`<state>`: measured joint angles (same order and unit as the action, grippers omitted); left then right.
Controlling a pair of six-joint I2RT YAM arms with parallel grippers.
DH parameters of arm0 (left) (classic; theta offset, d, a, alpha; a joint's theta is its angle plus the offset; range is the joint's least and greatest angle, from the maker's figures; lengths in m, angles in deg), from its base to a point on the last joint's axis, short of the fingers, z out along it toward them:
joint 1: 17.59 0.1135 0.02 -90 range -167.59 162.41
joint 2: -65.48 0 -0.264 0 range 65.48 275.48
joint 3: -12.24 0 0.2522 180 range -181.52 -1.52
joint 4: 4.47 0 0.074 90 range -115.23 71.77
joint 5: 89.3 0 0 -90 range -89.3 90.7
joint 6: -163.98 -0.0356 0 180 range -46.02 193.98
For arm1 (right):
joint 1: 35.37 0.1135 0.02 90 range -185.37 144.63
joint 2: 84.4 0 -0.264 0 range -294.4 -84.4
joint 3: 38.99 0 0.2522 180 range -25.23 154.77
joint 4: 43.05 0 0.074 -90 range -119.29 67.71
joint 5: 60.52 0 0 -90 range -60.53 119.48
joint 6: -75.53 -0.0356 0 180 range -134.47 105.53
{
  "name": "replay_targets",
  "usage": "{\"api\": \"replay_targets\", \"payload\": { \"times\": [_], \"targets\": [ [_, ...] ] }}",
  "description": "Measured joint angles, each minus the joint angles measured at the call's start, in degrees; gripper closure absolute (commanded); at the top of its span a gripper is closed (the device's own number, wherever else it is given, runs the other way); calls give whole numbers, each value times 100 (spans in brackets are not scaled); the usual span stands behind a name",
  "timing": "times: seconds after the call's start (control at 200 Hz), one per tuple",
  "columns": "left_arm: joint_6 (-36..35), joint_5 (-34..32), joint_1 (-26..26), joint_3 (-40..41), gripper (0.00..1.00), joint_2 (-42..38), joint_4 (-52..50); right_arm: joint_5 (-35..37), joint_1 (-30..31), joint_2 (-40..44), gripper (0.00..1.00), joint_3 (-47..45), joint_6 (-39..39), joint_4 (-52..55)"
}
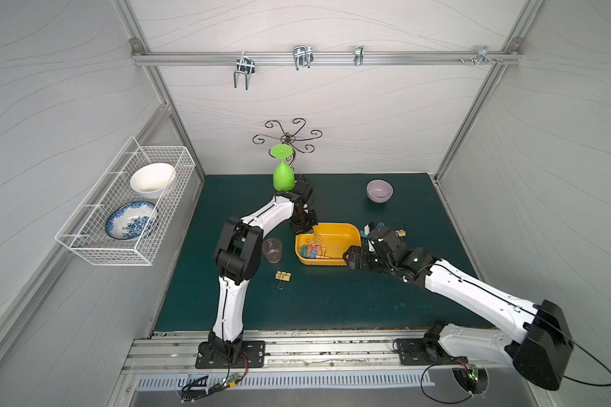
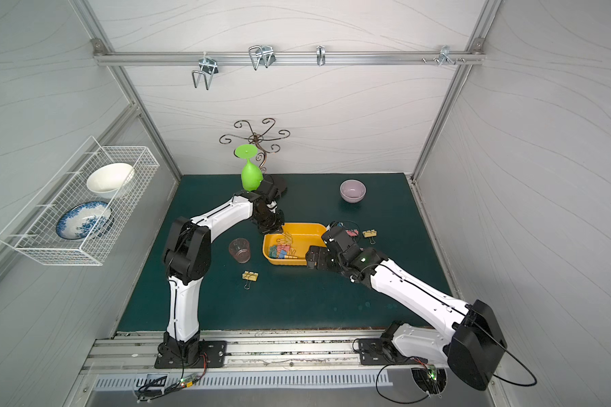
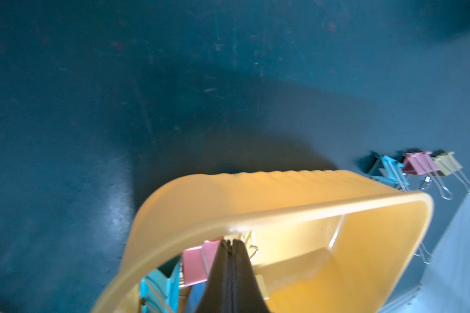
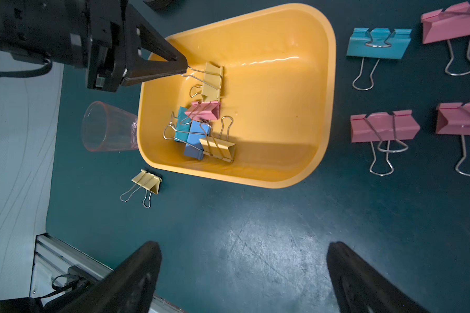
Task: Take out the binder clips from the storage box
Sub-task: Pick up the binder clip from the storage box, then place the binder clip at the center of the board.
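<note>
In a top view, the storage box (image 2: 309,236) sits mid-frame, binder clips (image 2: 282,251) heaped in its left half; the left gripper (image 2: 275,230) reaches over its upper-left corner.

Left wrist view's pretty blurry; storage box (image 3: 310,211) runs off the bottom edge, & its rim + the left tool (image 3: 231,243) cover most binder clips (image 3: 194,267) inside. Right wrist view: two pink clips (image 4: 461,119) cropped at right edge.
</note>
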<state>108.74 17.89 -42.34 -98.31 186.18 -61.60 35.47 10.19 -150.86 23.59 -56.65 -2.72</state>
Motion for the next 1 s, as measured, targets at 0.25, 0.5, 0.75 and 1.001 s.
{"api": "replay_targets", "payload": {
  "times": [0.25, 0.5, 0.75, 1.001],
  "targets": [
    [511, 570, -2, 595, 100, -835, 557, 162, -232, 376, 1, 0, 9, 173],
    [1403, 516, -94, 1722, 100, -2448, 1399, 210, -306, 627, 1, 0, -4, 249],
    [3032, -1172, -905, 3956, 100, -4986, 1698, 501, -2, 748, 2, 2, -306, 271],
    [5112, -2844, -1978, 5770, 100, -6850, 1458, 1591, 1047, 748, 2, 72, -881, 304]
  ]
}}
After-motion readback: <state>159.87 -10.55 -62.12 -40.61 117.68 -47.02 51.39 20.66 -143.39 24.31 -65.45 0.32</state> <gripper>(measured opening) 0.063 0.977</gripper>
